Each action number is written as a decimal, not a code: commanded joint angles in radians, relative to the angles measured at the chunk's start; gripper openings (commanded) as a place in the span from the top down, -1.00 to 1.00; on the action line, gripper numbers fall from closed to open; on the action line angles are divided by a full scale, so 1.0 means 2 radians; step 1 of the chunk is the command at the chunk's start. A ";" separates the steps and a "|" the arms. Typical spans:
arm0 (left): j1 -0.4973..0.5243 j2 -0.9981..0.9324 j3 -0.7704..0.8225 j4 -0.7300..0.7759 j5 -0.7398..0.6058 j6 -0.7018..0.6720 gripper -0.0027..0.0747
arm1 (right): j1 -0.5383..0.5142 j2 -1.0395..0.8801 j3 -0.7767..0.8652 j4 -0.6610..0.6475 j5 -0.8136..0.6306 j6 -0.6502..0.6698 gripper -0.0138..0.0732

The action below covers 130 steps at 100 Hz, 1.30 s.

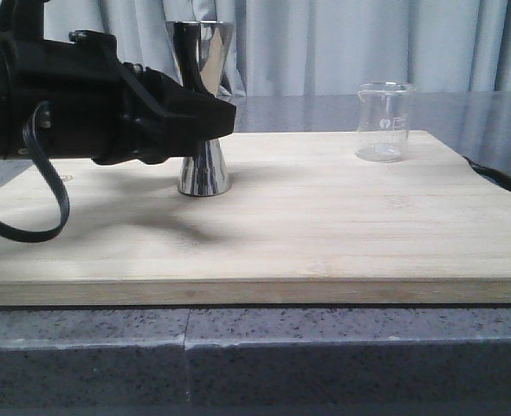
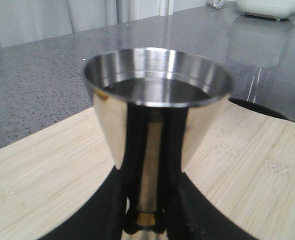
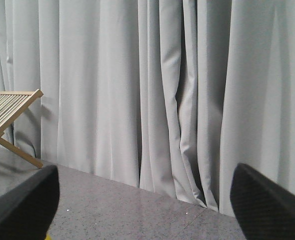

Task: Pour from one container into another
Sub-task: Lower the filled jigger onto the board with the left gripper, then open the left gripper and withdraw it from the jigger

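Left claw [image 1: 210, 119] pinches jigger [image 1: 202, 108] at its waist, upright on wooden board [image 1: 325, 217]; beaker [image 1: 384, 121] well apart; right claw [image 3: 145, 210] spread.

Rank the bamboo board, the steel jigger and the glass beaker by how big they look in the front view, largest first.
1. Bamboo board, by far the largest.
2. Steel jigger, taller than the beaker, though the left gripper hides its waist.
3. Glass beaker, the smallest; it stands further back, which shrinks it somewhat.
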State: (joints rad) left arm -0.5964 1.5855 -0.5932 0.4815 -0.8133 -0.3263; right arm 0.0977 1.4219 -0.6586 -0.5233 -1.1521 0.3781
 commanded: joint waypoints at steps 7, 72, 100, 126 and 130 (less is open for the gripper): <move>0.001 -0.014 -0.010 -0.007 -0.049 -0.002 0.45 | -0.003 -0.019 -0.010 0.013 -0.074 0.000 -0.76; 0.001 -0.014 -0.010 -0.018 -0.068 -0.002 -0.37 | -0.003 -0.019 -0.010 0.019 -0.074 0.000 -0.76; 0.001 -0.015 -0.010 -0.022 -0.082 -0.002 -0.47 | -0.003 -0.019 -0.010 0.019 -0.075 0.000 -0.76; 0.001 -0.017 -0.010 -0.025 -0.092 0.000 -0.47 | -0.003 -0.019 -0.010 0.019 -0.075 0.000 -0.76; 0.001 -0.019 -0.010 -0.028 -0.092 0.000 -0.47 | -0.003 -0.019 -0.010 0.019 -0.075 0.000 -0.76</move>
State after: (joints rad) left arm -0.5964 1.5855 -0.5932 0.4621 -0.9113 -0.3263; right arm 0.0977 1.4219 -0.6586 -0.5139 -1.1521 0.3781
